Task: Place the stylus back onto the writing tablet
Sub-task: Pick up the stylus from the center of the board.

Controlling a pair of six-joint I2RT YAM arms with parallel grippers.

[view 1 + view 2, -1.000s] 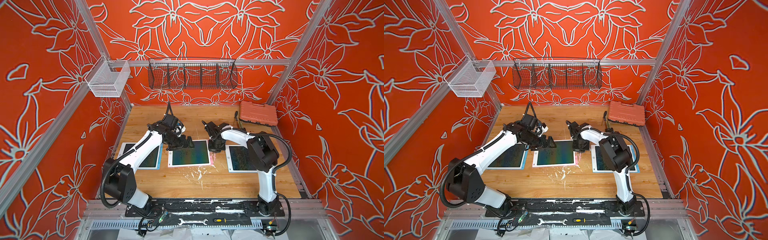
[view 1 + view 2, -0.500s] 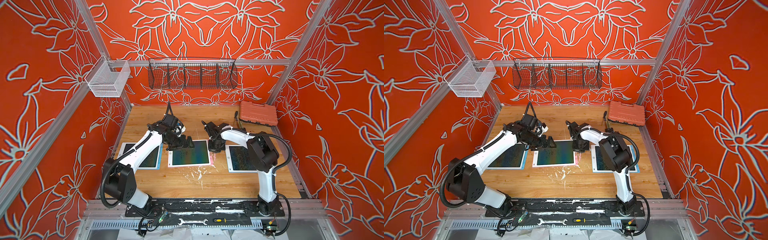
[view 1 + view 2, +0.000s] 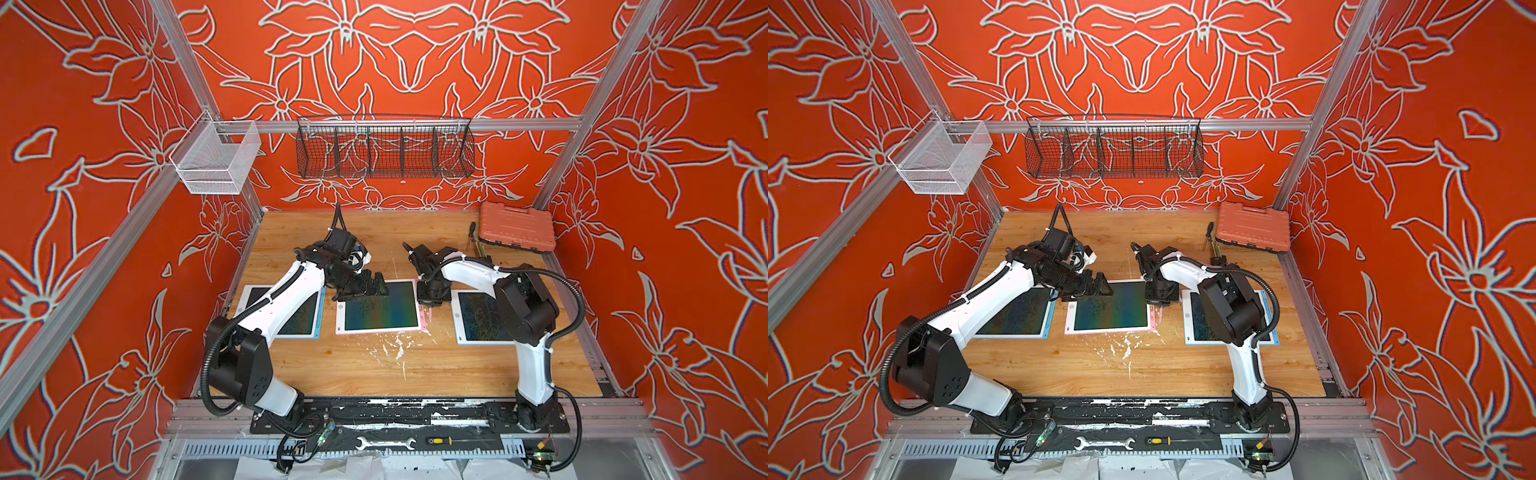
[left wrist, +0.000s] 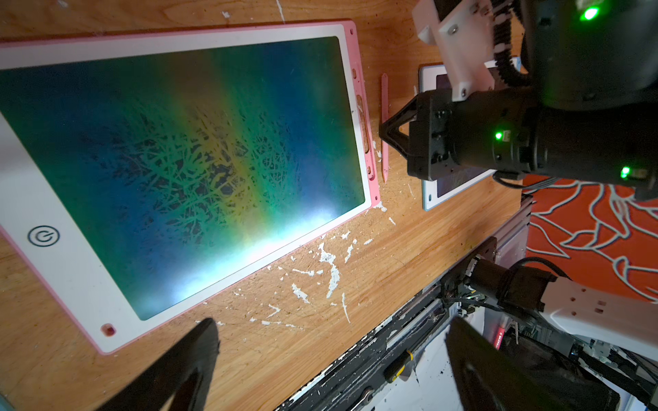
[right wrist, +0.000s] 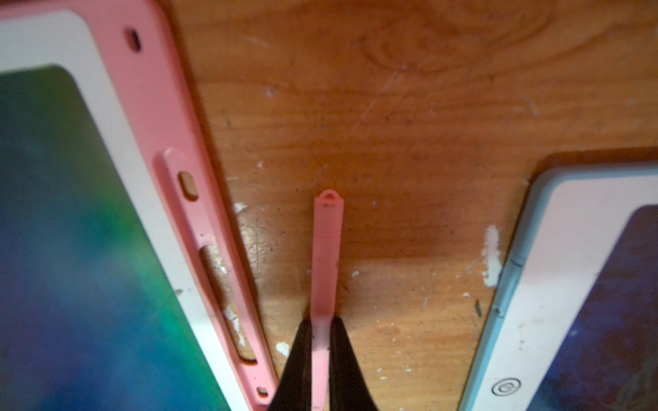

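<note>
- The pink stylus (image 5: 325,256) is not yet on the tablet. It lies along the wood of the table (image 3: 374,365), in the gap between the pink writing tablet (image 3: 340,320) and the blue-edged tablet (image 5: 527,284), a little right of centre in both top views.
- The right gripper (image 5: 322,320) has its jaws drawn in narrow on the stylus's shaft, pinching it near the middle. I can't tell whether the stylus has come clear of the wood.
- The left gripper (image 4: 334,322) hangs spread wide with nothing in it. In both top views it sits over the upper left corner of the pink writing tablet.
- To my eye the grasp is made and everything after it is left to do. The stylus has to be carried sideways and seated in the long storage slot (image 5: 210,256) in the tablet's pink side rail, which stands empty just beside it.
- Stylus and slot run close to parallel, so I'd guess little turning is needed.
- The only marks I can read are a power symbol (image 4: 43,235) on the white bezel of the pink writing tablet and a like one (image 5: 505,386) on the blue-edged tablet.
- I can make out no brand name or word anywhere. The orange case (image 3: 517,226) at the table's upper right shows no legible label.
</note>
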